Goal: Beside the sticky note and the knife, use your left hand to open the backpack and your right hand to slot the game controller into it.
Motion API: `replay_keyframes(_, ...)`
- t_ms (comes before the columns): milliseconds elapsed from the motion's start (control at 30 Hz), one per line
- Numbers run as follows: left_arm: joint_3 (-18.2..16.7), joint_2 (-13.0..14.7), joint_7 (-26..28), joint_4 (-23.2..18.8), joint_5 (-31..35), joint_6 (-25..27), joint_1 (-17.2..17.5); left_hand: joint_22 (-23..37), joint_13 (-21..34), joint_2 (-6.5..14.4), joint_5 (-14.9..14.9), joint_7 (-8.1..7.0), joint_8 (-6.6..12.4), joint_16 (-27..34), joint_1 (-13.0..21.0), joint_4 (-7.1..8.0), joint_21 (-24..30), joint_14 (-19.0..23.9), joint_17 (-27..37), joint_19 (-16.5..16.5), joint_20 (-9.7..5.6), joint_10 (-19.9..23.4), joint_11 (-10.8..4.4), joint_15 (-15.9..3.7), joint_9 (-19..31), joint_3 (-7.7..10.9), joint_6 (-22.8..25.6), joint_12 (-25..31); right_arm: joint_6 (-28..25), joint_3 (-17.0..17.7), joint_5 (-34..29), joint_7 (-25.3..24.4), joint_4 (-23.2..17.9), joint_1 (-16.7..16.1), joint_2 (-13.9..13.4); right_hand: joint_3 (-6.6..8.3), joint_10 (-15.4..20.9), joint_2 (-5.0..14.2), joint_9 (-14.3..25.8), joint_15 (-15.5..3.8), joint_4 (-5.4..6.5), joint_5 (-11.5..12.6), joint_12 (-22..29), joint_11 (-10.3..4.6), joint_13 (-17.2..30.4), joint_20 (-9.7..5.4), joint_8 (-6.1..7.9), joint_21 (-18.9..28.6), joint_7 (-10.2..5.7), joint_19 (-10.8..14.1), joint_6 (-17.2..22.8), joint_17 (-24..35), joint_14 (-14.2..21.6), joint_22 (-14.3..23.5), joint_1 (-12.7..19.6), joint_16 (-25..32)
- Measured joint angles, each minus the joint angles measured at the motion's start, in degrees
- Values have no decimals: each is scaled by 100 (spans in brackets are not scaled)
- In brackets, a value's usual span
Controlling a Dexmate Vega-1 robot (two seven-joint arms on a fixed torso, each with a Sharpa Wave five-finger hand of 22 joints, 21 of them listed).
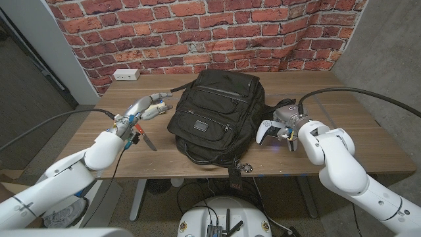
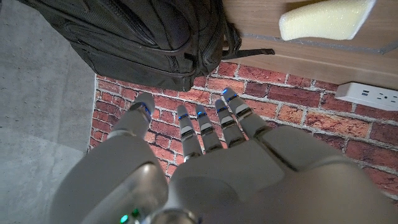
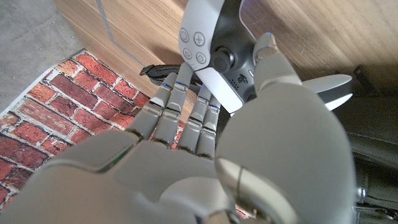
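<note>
The black backpack (image 1: pixel 214 115) lies in the middle of the table with its zips looking closed; it also shows in the left wrist view (image 2: pixel 143 37). My left hand (image 1: pixel 146 106) hovers just off its left side with fingers apart, holding nothing. A pale yellow sticky note (image 2: pixel 326 18) lies by that hand. The knife (image 1: pixel 148 140) lies on the table nearer me, left of the backpack. My right hand (image 1: pixel 286 122) is at the backpack's right side and grips the white game controller (image 1: pixel 266 131), with fingers (image 3: pixel 177 93) on one side of the game controller (image 3: pixel 217 43) and the thumb on the other.
A white power strip (image 1: pixel 125 74) sits at the table's back left by the brick wall. A strap with a tag (image 1: pixel 245 168) hangs from the backpack over the front edge. Bare wood lies right of my right hand and at the front left.
</note>
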Motion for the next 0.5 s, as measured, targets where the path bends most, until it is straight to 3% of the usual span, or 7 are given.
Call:
replay_keyframes(200, -114, 14, 45, 19, 556, -121, 126, 0, 0, -160, 0, -23, 0, 0, 164, -14, 0, -65, 0, 0, 0, -95, -94, 0, 0, -78, 24, -44, 56, -10, -192, 96, 5, -27, 157, -7, 0, 0, 2, -19, 7, -3, -4, 0, 0, -20, 1, 0, -1, 20, 1, 0, 38, 0, 0, -28)
replay_keyframes(500, -205, 24, 149, 78, 1284, -279, 220, 0, 0, -230, 0, -23, -44, 0, 290, 1, 0, -64, 0, 0, 0, -157, -156, 0, 0, -141, 23, -85, 198, 6, -389, 211, 6, -58, 341, -7, 0, 0, 5, -8, 7, -22, -16, -1, 19, 0, 0, 0, -6, 41, 6, 0, 52, 0, 0, -41)
